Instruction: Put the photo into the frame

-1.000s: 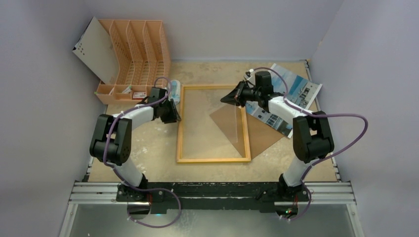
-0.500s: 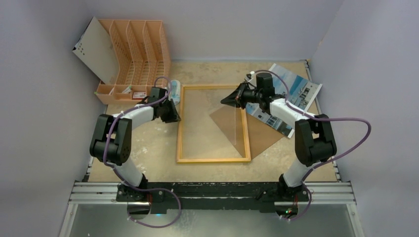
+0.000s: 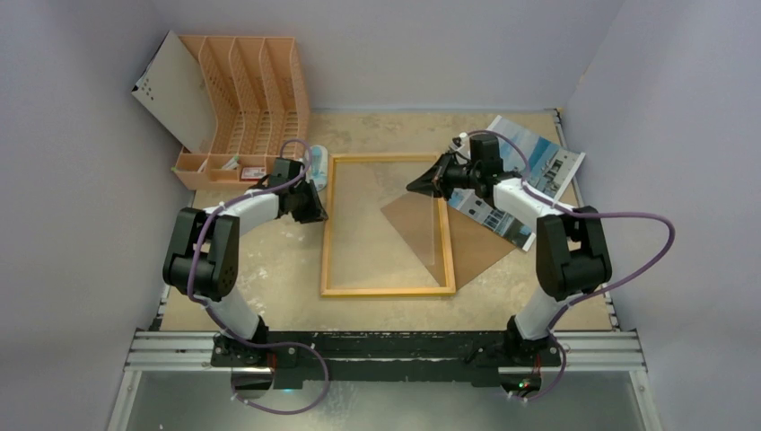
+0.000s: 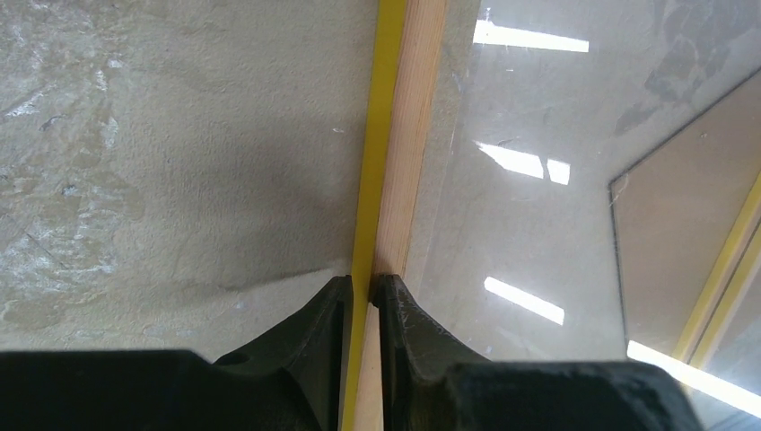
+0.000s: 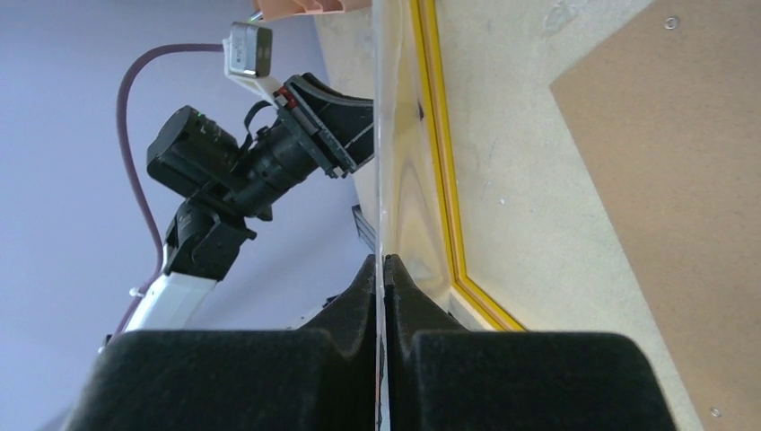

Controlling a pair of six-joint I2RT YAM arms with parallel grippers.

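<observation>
The frame [image 3: 328, 251] lies on the table with its wood-coloured back up; its yellow rim [image 4: 388, 54] shows along the left rail. My left gripper [image 3: 316, 208] [image 4: 361, 280] is shut on that left rail near the middle. My right gripper [image 3: 415, 186] [image 5: 380, 260] is shut on the edge of the thin clear pane [image 3: 429, 229] [image 5: 380, 135], which it holds raised and tilted over the frame's right side. The photo [image 3: 538, 166], a print of a white building under blue sky, lies face up at the far right, partly under the right arm.
A brown backing board [image 3: 480, 247] [image 5: 664, 180] lies beside and partly under the frame's right rail. An orange slotted file rack [image 3: 251, 99] with a white board [image 3: 170, 90] leaning on it stands at the far left. Walls close in on three sides.
My left gripper's jaws have narrowed onto the frame's left rail. My right gripper has shifted slightly to the right with the pane still in it.
</observation>
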